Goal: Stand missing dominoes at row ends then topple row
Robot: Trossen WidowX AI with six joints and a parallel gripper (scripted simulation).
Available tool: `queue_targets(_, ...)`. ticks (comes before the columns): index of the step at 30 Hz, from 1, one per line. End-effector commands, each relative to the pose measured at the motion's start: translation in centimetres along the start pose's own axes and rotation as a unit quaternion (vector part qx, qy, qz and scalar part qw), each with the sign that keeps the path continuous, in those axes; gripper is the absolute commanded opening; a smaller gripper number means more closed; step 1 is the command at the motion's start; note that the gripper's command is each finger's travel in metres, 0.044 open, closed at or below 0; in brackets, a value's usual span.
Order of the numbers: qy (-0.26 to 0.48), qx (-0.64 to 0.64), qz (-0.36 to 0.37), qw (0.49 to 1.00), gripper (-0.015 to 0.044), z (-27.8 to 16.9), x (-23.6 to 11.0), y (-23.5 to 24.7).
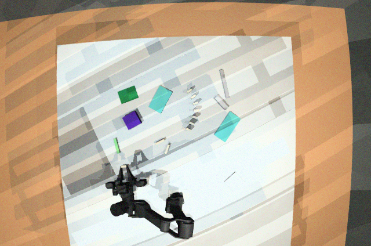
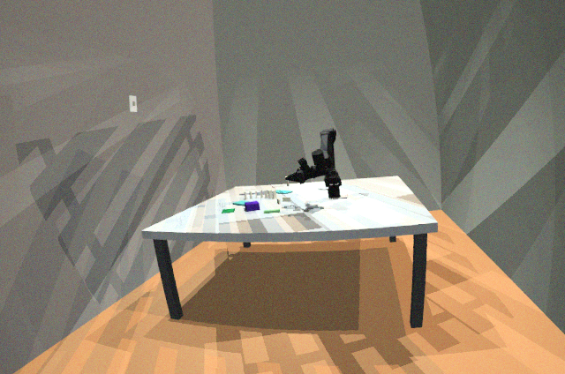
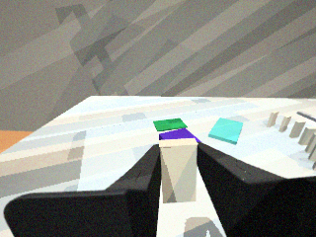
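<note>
My gripper (image 1: 123, 167) (image 3: 177, 148) (image 2: 288, 176) is shut on a beige domino (image 1: 123, 165) (image 3: 178, 168), held above the table's front left part. The row of standing dominoes (image 1: 193, 108) (image 2: 259, 194) (image 3: 296, 127) curves across the middle of the table, well to the gripper's far right. Two more beige dominoes, one (image 1: 160, 140) and another (image 1: 167, 148), lie flat between the gripper and the near end of the row.
A purple cube (image 1: 131, 119) (image 3: 179, 134) (image 2: 252, 205), a green tile (image 1: 127, 94) (image 3: 170, 124) and a thin green piece (image 1: 116, 144) lie left of the row. Two cyan tiles (image 1: 160, 98) (image 1: 227, 126) flank it. Two grey bars (image 1: 224, 82) (image 1: 221, 101) lie beyond, on the white table (image 1: 254, 162) (image 2: 365, 219).
</note>
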State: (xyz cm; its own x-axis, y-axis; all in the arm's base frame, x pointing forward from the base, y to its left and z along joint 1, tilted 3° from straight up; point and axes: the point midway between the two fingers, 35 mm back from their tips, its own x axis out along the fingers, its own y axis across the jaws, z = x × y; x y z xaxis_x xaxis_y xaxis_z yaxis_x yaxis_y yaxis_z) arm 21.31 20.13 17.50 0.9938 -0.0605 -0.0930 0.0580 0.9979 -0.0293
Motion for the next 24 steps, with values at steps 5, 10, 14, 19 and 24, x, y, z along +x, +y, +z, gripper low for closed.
queue_targets(5, -0.027, 0.025, -0.026, 0.999, 0.0107, -0.51, -1.37, -2.25)
queue_targets(10, -0.027, 0.025, -0.026, 0.999, 0.0107, -0.51, -1.37, -2.25)
queue_targets(14, -0.027, 0.025, -0.026, 0.999, 0.0107, -0.51, -1.37, -2.25)
queue_targets(19, -0.027, 0.025, -0.026, 0.999, 0.0107, -0.51, -1.37, -2.25)
queue_targets(24, -0.027, 0.026, -0.026, 0.999, 0.0107, -0.65, -1.33, -2.18)
